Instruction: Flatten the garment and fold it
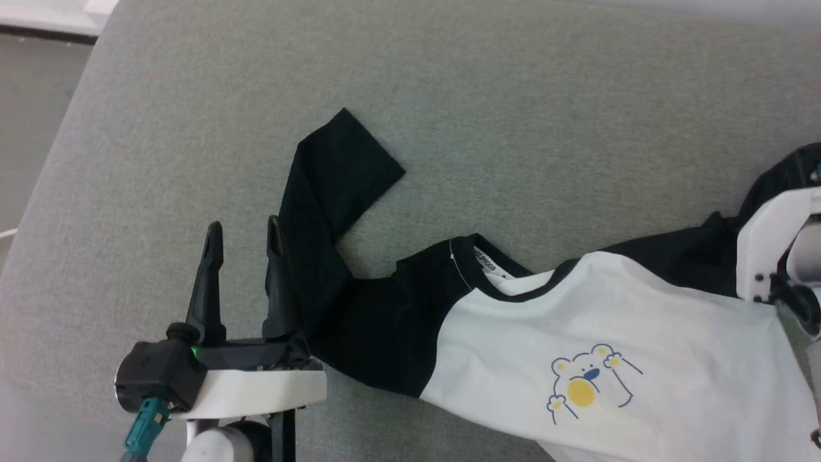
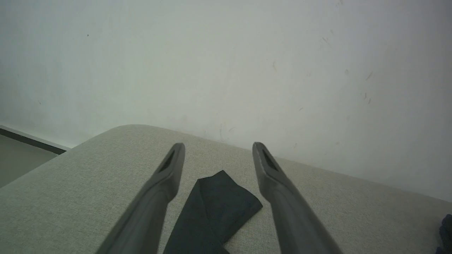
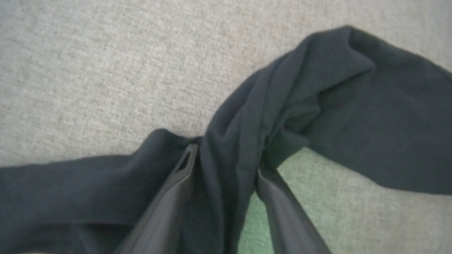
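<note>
The garment (image 1: 609, 333) lies rumpled on the grey fabric surface (image 1: 513, 96), white body and chest print facing up, neckband toward the far side. One black sleeve (image 1: 333, 186) is stretched out to the left and bent at its middle. My left gripper (image 1: 244, 226) is open beside that sleeve, its right finger next to the sleeve's edge; in the left wrist view the sleeve end (image 2: 215, 204) lies beyond the gap between the open fingers (image 2: 169, 176). My right gripper (image 3: 226, 158) stands open astride a raised fold of the other black sleeve (image 3: 317, 88), fabric filling the gap.
The grey surface's rounded left edge (image 1: 58, 160) drops to the floor (image 1: 25, 115). A pale wall (image 2: 247, 70) stands behind its far edge. My right arm's white wrist housing (image 1: 773, 244) sits over the garment at the right border.
</note>
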